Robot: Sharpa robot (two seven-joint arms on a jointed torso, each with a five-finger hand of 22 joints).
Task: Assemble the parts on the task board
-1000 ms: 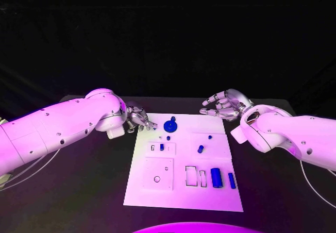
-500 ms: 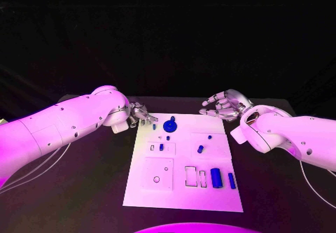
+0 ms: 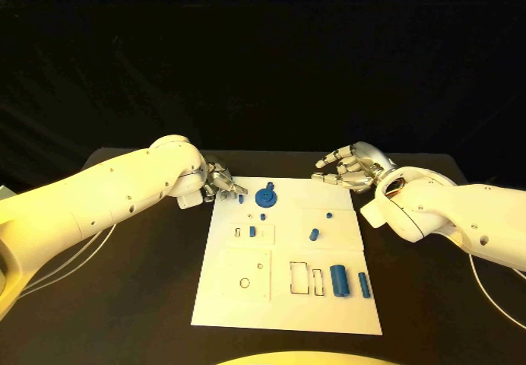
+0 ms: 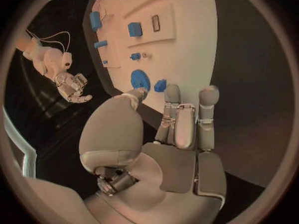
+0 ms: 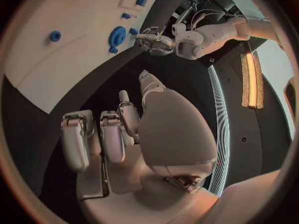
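Task board [image 3: 287,304] lies flat in the middle of the black table [image 3: 131,304], in the centre of the frame. At the left of the frame, the left hand [image 3: 220,185] rests just at the upper left corner of the board, with its fingers extended and a little apart, and it holds nothing; its fingertips [image 4: 209,92] are close to a small blue part [image 3: 241,198] near that corner. Just right of it is a round blue disc part [image 3: 267,198]. I judge that the step in hand is to pick up the small part at the corner. To do it well, the fingers should come down on both sides of the part and close gently, so the part is not pushed over the board's edge and the disc beside it is not disturbed. Lower on the board, the recesses hold some things: one small rectangular recess left of centre has a blue peg [image 3: 253,231] beside it, two tall slots [image 3: 298,277] at the lower centre look empty, and two blue bars [image 3: 340,279] lie just right of them. At the upper right, the right hand [image 3: 349,167] is raised near the board's far right corner, fingers curled loosely with nothing in them.
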